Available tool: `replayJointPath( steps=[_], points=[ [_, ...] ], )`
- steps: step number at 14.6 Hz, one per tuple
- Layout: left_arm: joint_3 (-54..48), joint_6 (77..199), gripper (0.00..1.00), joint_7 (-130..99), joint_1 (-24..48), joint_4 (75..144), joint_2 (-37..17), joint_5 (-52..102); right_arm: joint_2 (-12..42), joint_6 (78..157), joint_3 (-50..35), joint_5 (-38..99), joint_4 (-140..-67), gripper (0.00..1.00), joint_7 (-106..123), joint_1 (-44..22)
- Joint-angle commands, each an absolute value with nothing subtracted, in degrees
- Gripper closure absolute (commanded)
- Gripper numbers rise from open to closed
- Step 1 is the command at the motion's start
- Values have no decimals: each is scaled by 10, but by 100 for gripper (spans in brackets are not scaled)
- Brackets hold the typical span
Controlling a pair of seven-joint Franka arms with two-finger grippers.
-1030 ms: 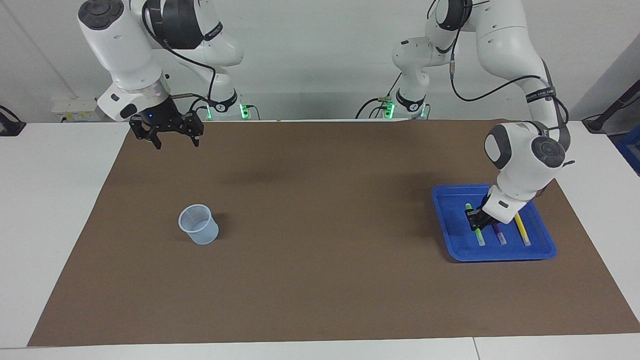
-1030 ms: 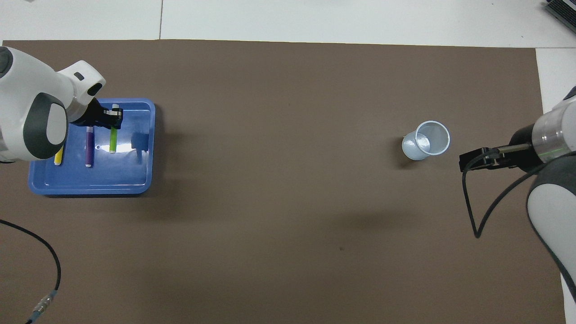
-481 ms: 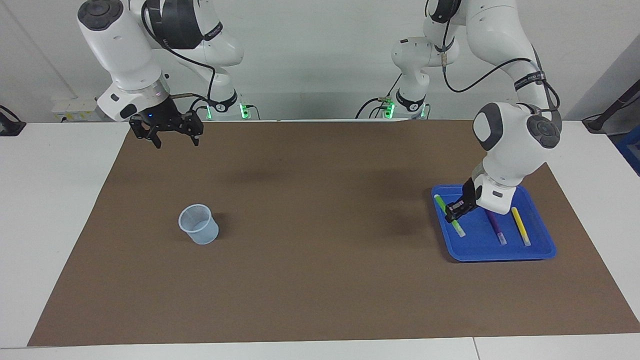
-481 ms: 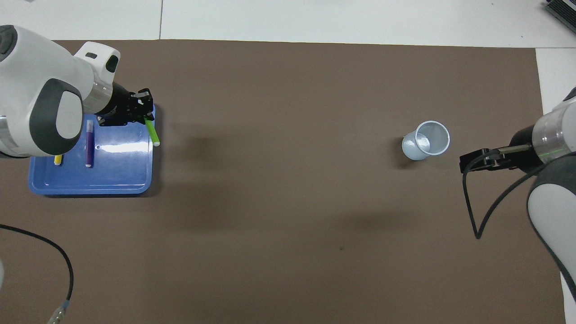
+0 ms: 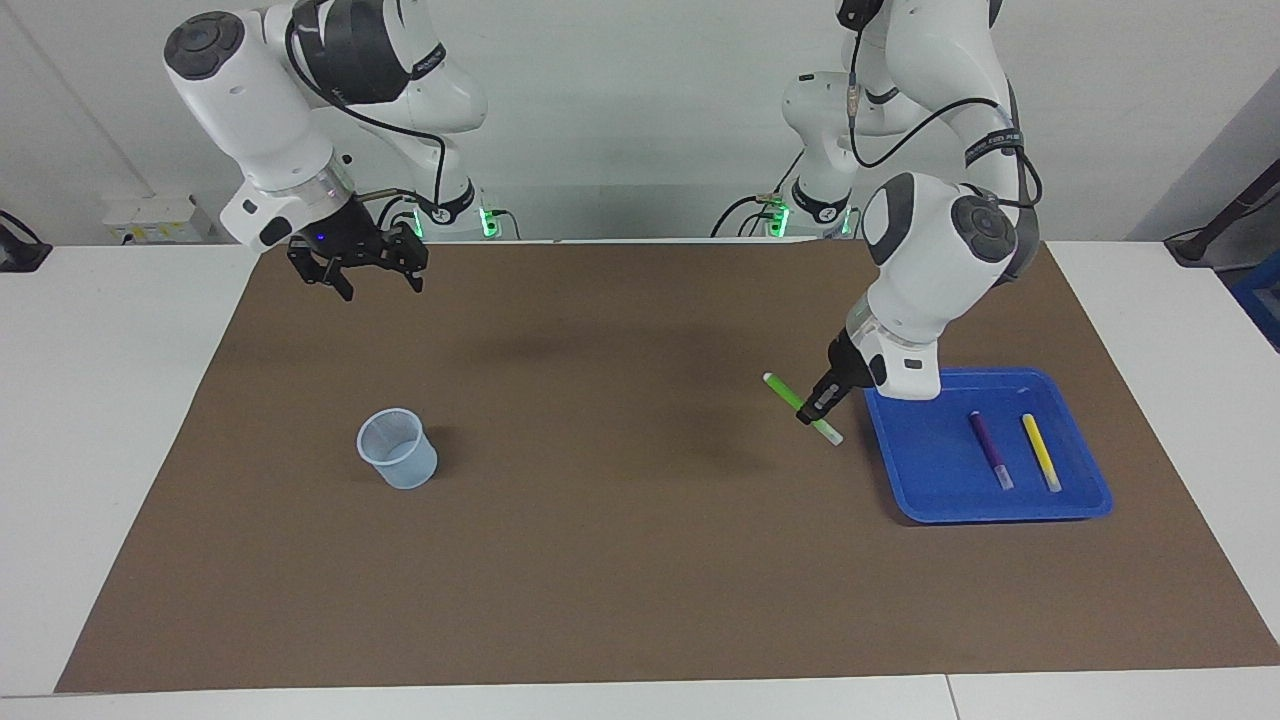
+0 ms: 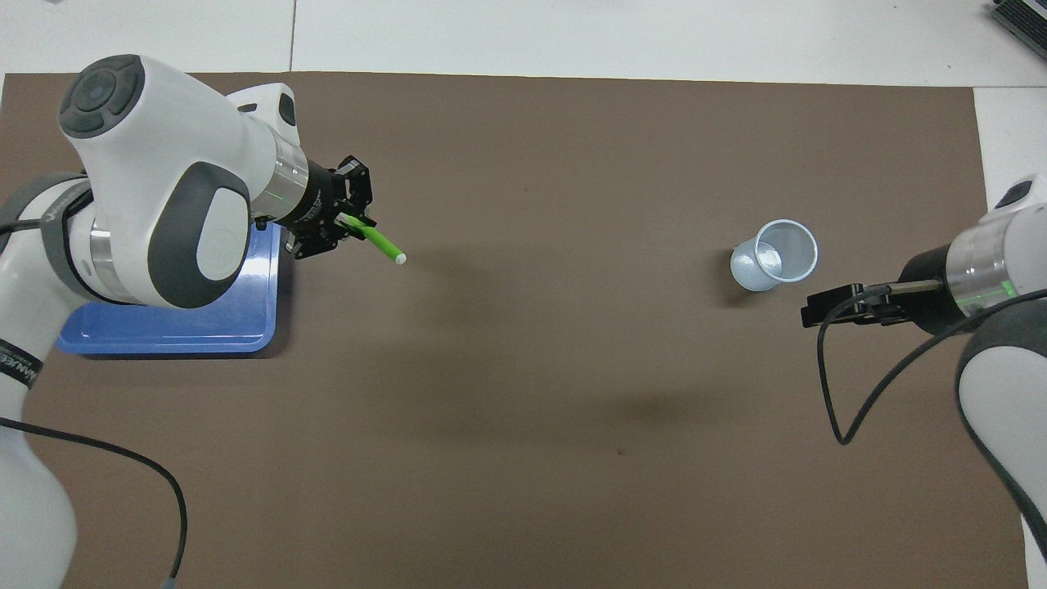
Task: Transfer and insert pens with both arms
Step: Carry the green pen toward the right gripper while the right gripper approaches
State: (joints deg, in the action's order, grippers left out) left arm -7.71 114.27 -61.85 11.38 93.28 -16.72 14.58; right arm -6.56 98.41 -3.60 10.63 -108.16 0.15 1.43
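The left tool [image 5: 812,408] is clenched on the green pen [image 5: 800,405], tilted in the air over the brown mat [image 5: 620,560] beside the blue tray [image 5: 905,500]. The right tool [image 5: 358,272] hangs released, waiting. With such a slanted, off-centre grip, the pen may slip during handover.

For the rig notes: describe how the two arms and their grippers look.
Both arms, left arm and right arm, are glossy white rounded shells with dark grey joint caps and looping black cables. Green lights glow at the bases. The left gripper and right gripper are small, black, two-fingered.
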Motion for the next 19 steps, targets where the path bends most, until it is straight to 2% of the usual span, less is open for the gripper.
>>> replayJointPath(
  steps=[1,3,5,8,12,16,17,19],
  points=[
    [-69,1144,94,-736,153,940,-145,184,-84,1019,-37,190,-1120,0,5,30],
    [-69,1149,94,-834,199,941,-143,184,-76,1068,-37,244,-1138,0,3,23],
    [-69,1202,94,-945,255,942,-144,184,-58,1102,-38,300,-1142,0,3,6],
    [-68,1275,94,-1072,319,952,-146,179,-55,1116,-39,392,-1139,0,7,4],
    [-68,1299,94,-1112,358,954,-146,178,-54,1115,-40,410,-1137,0,39,4],
    [-69,1429,95,-1171,390,978,-149,178,-54,1118,-41,427,-1138,0,49,-2],
    [-69,1446,95,-1183,393,977,-152,178,-55,1123,-41,428,-1141,3,61,-16],
    [-69,1471,95,-1205,394,976,-154,178,-56,1125,-41,428,-1142,25,64,-21]
  ],
)
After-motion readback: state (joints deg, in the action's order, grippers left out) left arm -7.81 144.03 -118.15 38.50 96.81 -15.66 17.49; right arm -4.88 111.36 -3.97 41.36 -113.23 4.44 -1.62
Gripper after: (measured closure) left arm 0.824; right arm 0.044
